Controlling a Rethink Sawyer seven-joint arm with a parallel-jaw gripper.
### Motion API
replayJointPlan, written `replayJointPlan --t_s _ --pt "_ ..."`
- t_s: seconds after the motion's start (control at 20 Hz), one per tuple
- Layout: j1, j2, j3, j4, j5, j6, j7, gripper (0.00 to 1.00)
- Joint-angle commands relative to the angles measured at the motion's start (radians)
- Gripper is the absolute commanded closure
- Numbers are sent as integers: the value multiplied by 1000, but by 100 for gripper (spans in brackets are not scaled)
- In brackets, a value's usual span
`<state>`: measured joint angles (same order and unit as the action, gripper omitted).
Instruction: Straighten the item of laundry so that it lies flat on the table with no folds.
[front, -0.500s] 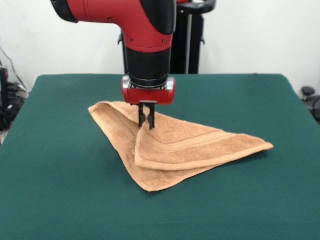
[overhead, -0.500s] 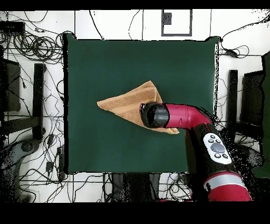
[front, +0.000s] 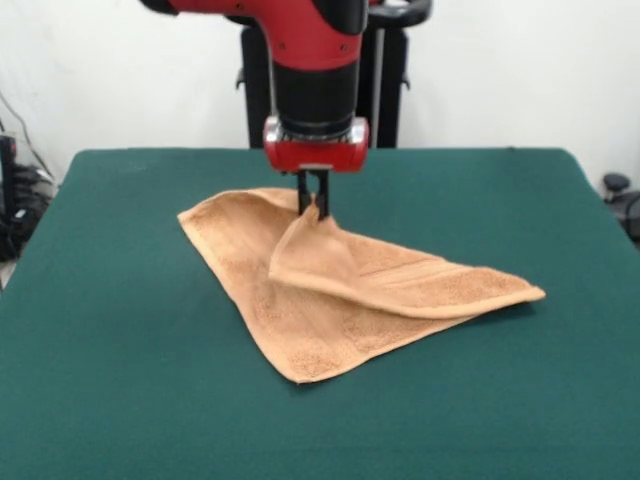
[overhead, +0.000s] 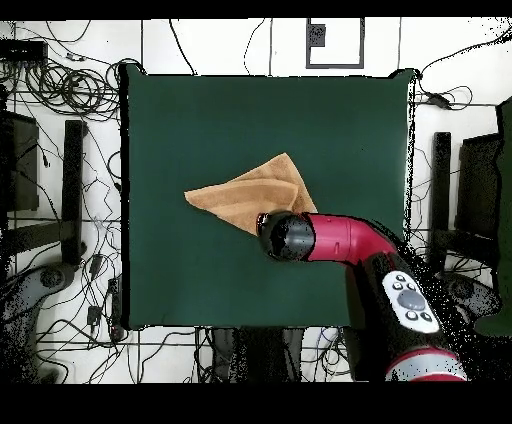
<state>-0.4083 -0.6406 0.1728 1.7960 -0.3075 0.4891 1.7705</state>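
Front view, step: the unfolding is under way; the gripper (front: 314, 204) has a corner of the towel's (front: 340, 300) upper layer lifted into a small peak above the rest of the cloth.
Front view, fingers: pressed together on that corner, pinching the cloth between them.
Front view, towel position: it lies near the middle of the table (front: 120, 380), folded over itself into a rough triangle, one tip pointing to the picture's right, one corner toward the camera.
Front view, next move: by judgement, the held layer has to be carried away from the lower one, over the fold line, and laid down slack so no new crease forms; too high a lift would drag the whole cloth.
Front view, material: tan-orange terry, soft and limp, with a woven band along the upper layer's edge; the tabletop is dark green and felt-like, likely to grip the lower layer.
Overhead view, arm: the red arm (overhead: 345, 240) comes from the bottom right, its black wrist (overhead: 285, 236) covering the gripper and the held corner.
Overhead view, towel: a tan wedge (overhead: 245, 195) at the table's (overhead: 200, 110) centre, well apart from every edge.
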Motion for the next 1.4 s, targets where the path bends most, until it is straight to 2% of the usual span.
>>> replayJointPlan --t_s 0.05,0.65,1.05,1.4 --pt "53 -99 30 274 101 -42 241 100" --pt "91 -192 28 410 237 -55 257 100" --pt "70 -136 27 379 242 -90 188 100" --pt "15 -77 78 324 219 -121 110 100"
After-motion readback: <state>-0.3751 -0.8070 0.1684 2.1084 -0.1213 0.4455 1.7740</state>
